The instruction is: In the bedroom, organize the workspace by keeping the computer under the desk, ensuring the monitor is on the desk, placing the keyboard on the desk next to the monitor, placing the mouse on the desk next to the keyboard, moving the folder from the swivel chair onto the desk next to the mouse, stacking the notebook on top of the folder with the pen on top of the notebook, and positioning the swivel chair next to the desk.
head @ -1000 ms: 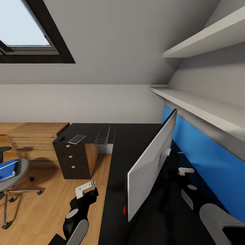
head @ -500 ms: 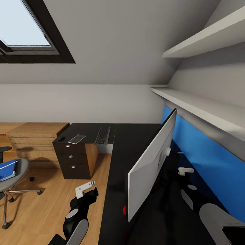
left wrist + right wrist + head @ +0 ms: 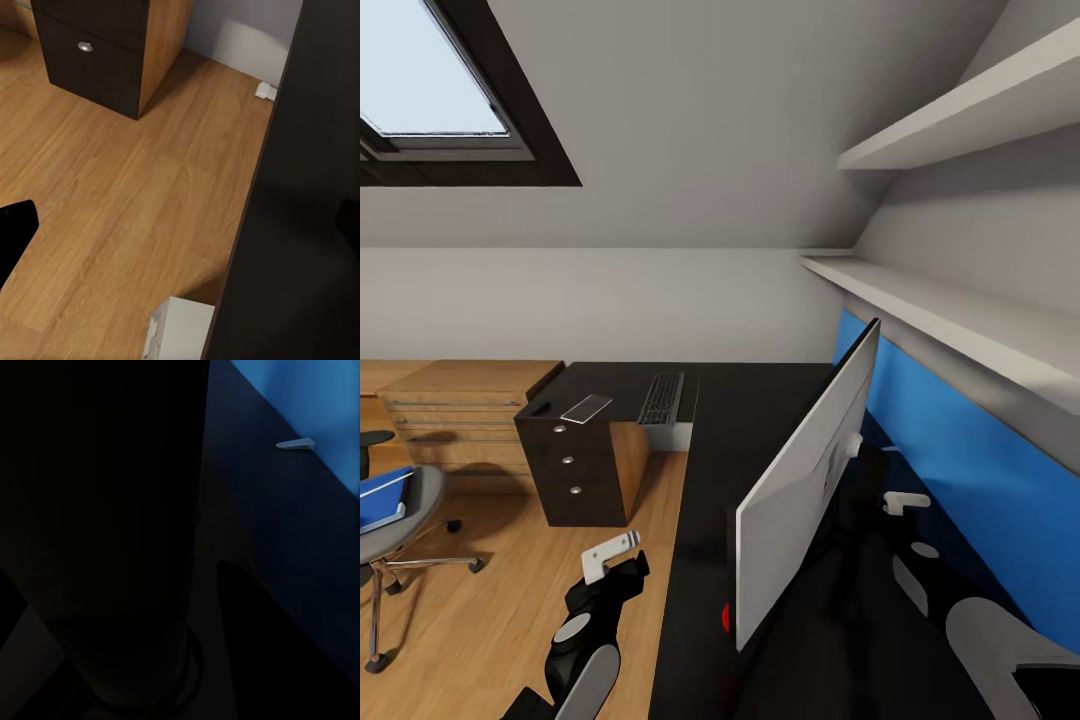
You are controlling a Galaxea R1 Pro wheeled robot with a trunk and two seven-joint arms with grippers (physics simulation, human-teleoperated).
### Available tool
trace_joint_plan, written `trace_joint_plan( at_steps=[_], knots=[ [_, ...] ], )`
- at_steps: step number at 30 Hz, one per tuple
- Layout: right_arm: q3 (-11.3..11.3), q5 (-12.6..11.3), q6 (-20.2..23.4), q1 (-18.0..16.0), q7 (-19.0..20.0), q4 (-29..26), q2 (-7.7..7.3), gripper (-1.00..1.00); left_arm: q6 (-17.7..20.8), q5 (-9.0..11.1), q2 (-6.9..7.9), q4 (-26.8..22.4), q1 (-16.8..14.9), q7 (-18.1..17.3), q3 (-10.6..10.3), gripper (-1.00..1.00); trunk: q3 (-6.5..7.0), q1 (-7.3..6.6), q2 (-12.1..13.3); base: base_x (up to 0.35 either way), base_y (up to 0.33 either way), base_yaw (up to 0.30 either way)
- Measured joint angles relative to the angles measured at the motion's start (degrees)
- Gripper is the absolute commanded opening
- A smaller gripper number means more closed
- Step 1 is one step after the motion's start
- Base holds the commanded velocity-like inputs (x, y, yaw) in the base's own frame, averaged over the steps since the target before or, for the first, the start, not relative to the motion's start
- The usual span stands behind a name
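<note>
From the head camera, the L-shaped glossy black desk (image 3: 750, 420) runs along a blue wall panel (image 3: 960, 450). The wide flat monitor (image 3: 805, 480) stands on it near the robot, its white back facing the camera. At the far end lie the flat black keyboard (image 3: 662, 397) and, left of it, a thin grey notebook (image 3: 586, 408), above the black three-drawer unit with round silver knobs (image 3: 573, 470). A small dark lump, perhaps the mouse (image 3: 539, 408), sits at the corner left of the notebook. At the left edge the grey swivel chair (image 3: 400, 520) carries the bright blue folder (image 3: 382, 500), well apart from the desk, on a wood-plank floor (image 3: 480, 620). The left gripper (image 3: 610, 556) hangs over the floor beside the desk edge, its black fingers holding nothing; how wide they stand I cannot tell. The right gripper (image 3: 905, 503) sits behind the monitor, its spread unclear.

The left wrist camera adds the drawer unit's base, the desk edge and a white boxy corner (image 3: 180, 330) beneath it, possibly the computer.

The right wrist camera is mostly dark: black desk surface, a strip of blue wall, and a small pale wedge (image 3: 294, 444).
</note>
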Motion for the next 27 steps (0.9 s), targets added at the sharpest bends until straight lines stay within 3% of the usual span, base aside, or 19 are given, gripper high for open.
trace_joint_plan(
  at_steps=[27],
  knots=[
    [0.1, -0.1, 0.0, 0.0, 0.0, -0.2, 0.09, -1.0, 0.0, -0.1, 0.0, 0.1, 0.0, 0.0, 0.0, 1.0, 0.0, -0.02, 0.0, 0.017, -0.035, 0.0]
  ],
)
